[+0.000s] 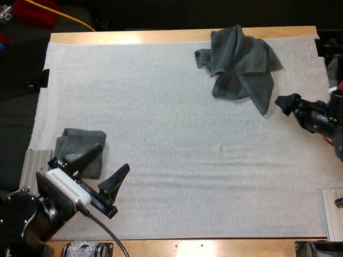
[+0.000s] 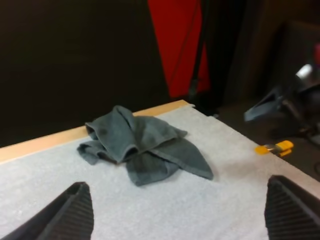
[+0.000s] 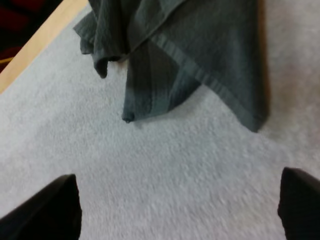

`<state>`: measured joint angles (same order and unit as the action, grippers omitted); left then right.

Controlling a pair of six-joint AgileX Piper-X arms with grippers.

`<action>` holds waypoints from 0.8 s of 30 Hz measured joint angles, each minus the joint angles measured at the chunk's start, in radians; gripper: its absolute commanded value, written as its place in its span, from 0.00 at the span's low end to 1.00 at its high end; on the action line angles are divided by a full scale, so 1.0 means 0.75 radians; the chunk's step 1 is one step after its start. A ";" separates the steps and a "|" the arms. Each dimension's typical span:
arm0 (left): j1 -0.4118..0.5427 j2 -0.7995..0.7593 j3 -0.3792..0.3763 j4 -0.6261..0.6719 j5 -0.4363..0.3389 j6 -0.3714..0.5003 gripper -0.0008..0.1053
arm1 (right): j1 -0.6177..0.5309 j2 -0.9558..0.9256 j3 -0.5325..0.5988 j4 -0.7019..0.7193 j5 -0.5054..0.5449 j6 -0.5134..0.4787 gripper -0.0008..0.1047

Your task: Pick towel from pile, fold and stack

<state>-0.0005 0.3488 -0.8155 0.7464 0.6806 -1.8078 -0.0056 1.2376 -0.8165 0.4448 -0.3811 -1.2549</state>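
Up at 1 o'clock on the white mat [image 1: 171,160], seen from the high view, lies the crumpled towel [image 1: 239,61], dark grey-green. Its far folds reach the mat's far edge, where the wooden desk [image 1: 134,36] shows as a strip. One long flap runs out toward 5 o'clock. From the left wrist view the crumpled towel [image 2: 142,147] is a low heap with a flat flap spread on the mat. From the right wrist view the crumpled towel [image 3: 190,50] shows a hemmed edge and two hanging corners lying flat.

Just off the tip of that long flap, at 4 o'clock from the heap, is the right tool [image 1: 288,103], apart from the cloth. Its fingers [image 3: 55,205] stand wide and hold nothing.

Well apart, at 8 o'clock on the mat, lies a folded towel [image 1: 75,140]. The left tool [image 1: 102,170] is at its 5 o'clock side, fingers [image 2: 65,215] spread wide and empty. One finger overlaps the folded towel's near corner in the high view; it is high above and does not touch.
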 measured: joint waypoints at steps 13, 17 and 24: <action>0.000 0.072 -0.026 0.009 0.101 -0.092 0.66 | 0.039 0.358 -0.001 -0.379 0.000 0.266 0.75; 0.000 0.072 -0.026 0.017 0.119 -0.094 0.66 | 0.039 0.441 -0.001 -0.455 0.010 0.286 0.75; 0.000 0.072 -0.026 0.080 0.127 -0.094 0.66 | 0.039 0.575 -0.029 -0.572 0.024 0.329 0.75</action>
<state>-0.0005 0.4031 -0.8353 0.8063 0.7759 -1.8781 0.0233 1.6693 -0.8384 0.0158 -0.3633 -1.0081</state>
